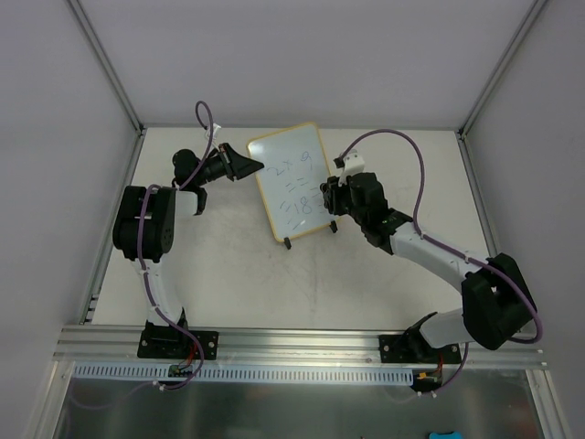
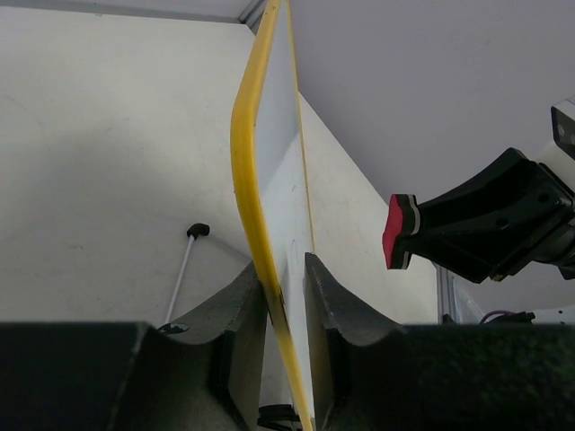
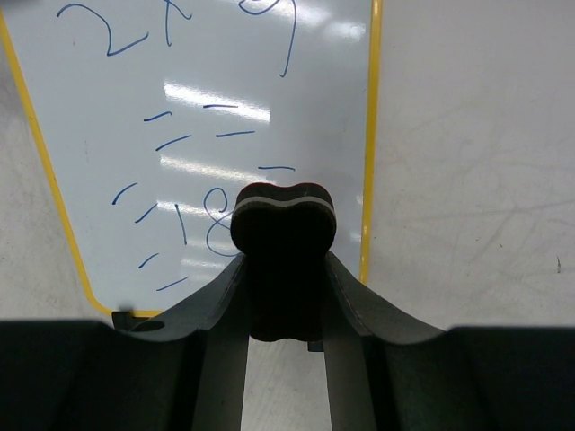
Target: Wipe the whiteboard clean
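The whiteboard (image 1: pixel 291 183) stands tilted on its two black feet at the middle back of the table, with blue handwriting on its face (image 3: pixel 225 90). My left gripper (image 1: pixel 254 167) is shut on its yellow left edge (image 2: pixel 244 162), one finger on each side (image 2: pixel 286 278). My right gripper (image 1: pixel 331 194) is shut on a small black eraser (image 3: pixel 283 224) with a red and white top, held just in front of the board's lower right part by the "18". The eraser (image 2: pixel 400 232) stands a short way off the board's face.
White walls close in the table (image 1: pixel 274 283) at left, back and right. An aluminium rail (image 1: pixel 302 343) runs along the near edge by the arm bases. A thin white rod with a black tip (image 2: pixel 184 269) lies behind the board.
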### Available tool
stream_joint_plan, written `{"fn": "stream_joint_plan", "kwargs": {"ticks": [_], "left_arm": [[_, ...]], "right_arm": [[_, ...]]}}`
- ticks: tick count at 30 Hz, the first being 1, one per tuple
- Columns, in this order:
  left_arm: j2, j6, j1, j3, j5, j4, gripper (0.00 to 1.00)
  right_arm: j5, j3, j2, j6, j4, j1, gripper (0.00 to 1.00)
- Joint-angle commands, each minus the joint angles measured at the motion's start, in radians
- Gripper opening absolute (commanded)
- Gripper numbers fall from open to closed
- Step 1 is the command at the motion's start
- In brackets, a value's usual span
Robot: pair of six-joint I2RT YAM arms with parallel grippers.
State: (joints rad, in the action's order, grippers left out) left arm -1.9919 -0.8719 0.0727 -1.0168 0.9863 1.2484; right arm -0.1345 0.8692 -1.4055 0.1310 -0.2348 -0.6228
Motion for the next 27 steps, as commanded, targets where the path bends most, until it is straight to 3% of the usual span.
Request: {"fn": "stream_joint_plan", "kwargs": {"ticks": [1, 5, 10, 27], "left_arm": [[0.005, 0.039, 0.012, -0.022, 0.023, 0.046, 0.19], [0.005, 0.054, 0.010, -0.026, 0.018, 0.020, 0.15], [-0.008, 0.059, 0.012, -0.035, 0.014, 0.011, 0.00], [-0.035, 0.056, 0.010, -0.045, 0.018, 0.014, 0.00]], "right_arm": [[-0.023, -0.004, -0.016, -0.010, -0.055, -0.005, 0.00], [-0.054, -0.007, -0.041, 0.007, -0.087, -0.003, 0.00], [-0.080, -0.004, -0.122, 0.050, -0.185, -0.002, 0.00], [-0.039, -0.111, -0.210, 0.067, -0.431, 0.034, 0.00]]}}
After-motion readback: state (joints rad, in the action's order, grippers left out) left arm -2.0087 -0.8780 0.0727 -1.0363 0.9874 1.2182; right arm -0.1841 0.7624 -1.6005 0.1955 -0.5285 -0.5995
